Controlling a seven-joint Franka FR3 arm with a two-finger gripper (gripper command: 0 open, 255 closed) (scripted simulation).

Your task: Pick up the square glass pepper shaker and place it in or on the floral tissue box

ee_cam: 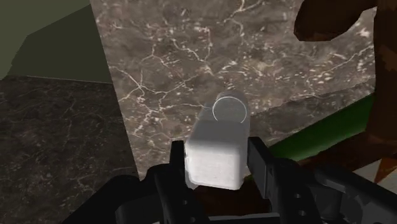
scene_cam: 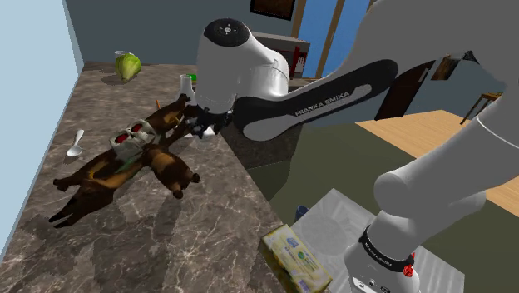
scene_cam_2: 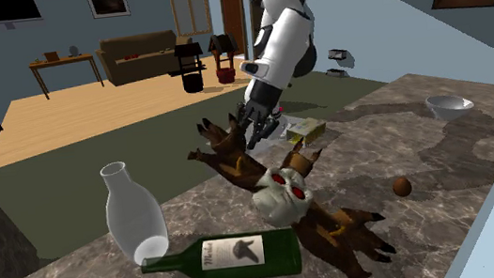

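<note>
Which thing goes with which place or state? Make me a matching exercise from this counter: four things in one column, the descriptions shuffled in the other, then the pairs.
Things:
1. pepper shaker
2. green bottle
3. tissue box
4. white bowl

Places or states:
A. lying on its side
B. upright, near the second exterior view's right edge
C. clasped by the gripper
D. at the counter's edge, low in the shoulder view

Pairs: 1-C, 2-A, 3-D, 4-B.
</note>
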